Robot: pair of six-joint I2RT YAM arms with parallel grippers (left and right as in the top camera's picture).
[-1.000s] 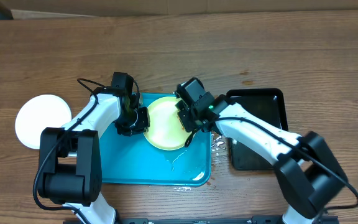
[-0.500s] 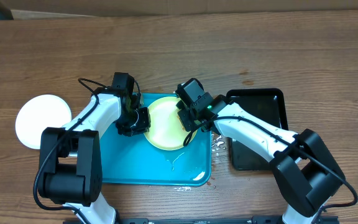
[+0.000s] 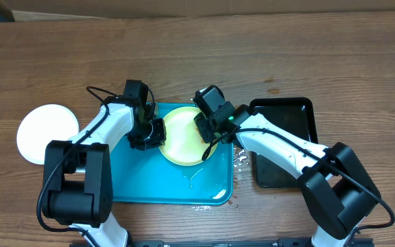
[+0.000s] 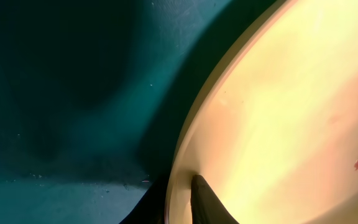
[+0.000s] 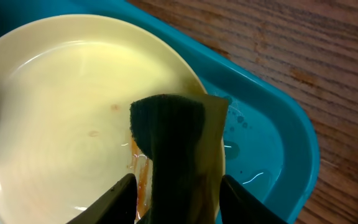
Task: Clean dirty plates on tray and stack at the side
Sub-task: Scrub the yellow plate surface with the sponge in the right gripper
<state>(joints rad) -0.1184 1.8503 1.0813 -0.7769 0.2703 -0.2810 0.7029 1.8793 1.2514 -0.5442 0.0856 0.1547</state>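
The pale yellow-green plate (image 3: 180, 137) lies in the turquoise tray (image 3: 156, 189), in its far right part. The left jaws are almost closed and pinch the plate's left rim (one finger (image 4: 207, 202) rests on the inner face). The right jaws are closing on a sponge (image 5: 179, 155) above the plate. Small brown spots (image 5: 114, 107) and a reddish streak (image 5: 138, 174) show, so I judge the scrubbing unfinished. The sponge should press flat and sweep over these marks, while the left jaws grip firmly so the wet plate cannot slide. One white plate (image 3: 45, 132) lies on the desk (image 3: 321, 62), left of the tray.
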